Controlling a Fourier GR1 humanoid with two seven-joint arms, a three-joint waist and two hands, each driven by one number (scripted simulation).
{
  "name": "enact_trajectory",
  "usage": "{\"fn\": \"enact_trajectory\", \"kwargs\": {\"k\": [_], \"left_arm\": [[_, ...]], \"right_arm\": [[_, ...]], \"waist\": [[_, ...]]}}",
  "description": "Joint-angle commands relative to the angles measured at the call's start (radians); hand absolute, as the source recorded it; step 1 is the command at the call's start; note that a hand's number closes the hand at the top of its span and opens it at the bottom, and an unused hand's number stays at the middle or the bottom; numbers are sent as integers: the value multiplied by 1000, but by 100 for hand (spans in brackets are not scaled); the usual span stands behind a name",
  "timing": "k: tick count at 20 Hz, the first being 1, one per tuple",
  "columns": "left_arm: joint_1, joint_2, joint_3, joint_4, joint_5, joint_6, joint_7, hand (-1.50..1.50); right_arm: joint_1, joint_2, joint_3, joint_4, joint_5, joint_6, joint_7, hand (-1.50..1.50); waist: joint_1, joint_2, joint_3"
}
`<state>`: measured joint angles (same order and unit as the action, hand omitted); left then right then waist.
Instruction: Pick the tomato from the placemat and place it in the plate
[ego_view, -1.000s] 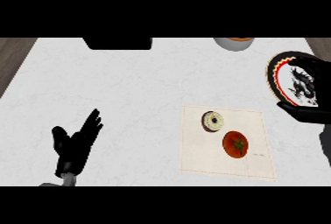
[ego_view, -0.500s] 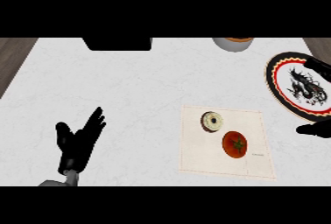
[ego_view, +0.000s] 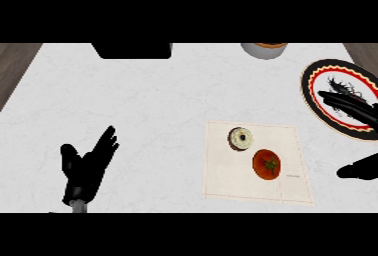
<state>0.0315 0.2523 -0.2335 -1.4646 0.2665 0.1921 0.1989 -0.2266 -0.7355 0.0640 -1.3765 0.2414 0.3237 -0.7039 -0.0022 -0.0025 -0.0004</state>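
- Spreading across nearly the whole view, the white marble counter (ego_view: 148, 105) carries everything; a dark box (ego_view: 133, 49) sits at its far edge, left of a small bowl (ego_view: 264, 49).
- At the far right lies the plate (ego_view: 325, 80), black-rimmed with a red ring and a dark dragon figure, partly cut off by the view's edge.
- Left of and nearer than the plate, the pale placemat (ego_view: 288, 140) holds two things well apart from the plate.
- Low at the left, the left hand (ego_view: 85, 167) rests open, fingers up.
- At the right edge, the right hand (ego_view: 354, 107) has straight fingers close together over the plate and its thumb lower down, holding nothing.
- On the placemat's near half sits the tomato (ego_view: 266, 164), red with a green stem, untouched. It looks light, smooth-skinned, likely to roll, and soft enough to bruise; taking it round its widest sides from above seems safest.
- Just beyond it, a small frosted doughnut (ego_view: 241, 137) sits close enough to be nudged.
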Motion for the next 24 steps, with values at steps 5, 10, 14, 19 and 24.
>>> {"fn": "enact_trajectory", "kwargs": {"k": [5,10,14,19,24], "left_arm": [[15,-39,25,16,-38,-29,-29,0],[-2,-44,45,26,-42,-47,9,0],[-12,-77,36,20,-63,-36,18,0],[-57,-76,108,100,-70,-102,-26,0],[32,-99,92,26,-87,-100,-27,0]], "right_arm": [[103,110,34,-166,168,-53,111,-150],[156,146,72,-235,267,-44,195,-150],[181,219,144,-230,350,-63,216,-150],[169,283,124,-229,403,-15,224,-150],[154,295,86,-163,481,-68,192,-150]], "waist": [[1,1,0],[1,2,0],[2,2,0],[2,2,0],[5,2,0]]}}
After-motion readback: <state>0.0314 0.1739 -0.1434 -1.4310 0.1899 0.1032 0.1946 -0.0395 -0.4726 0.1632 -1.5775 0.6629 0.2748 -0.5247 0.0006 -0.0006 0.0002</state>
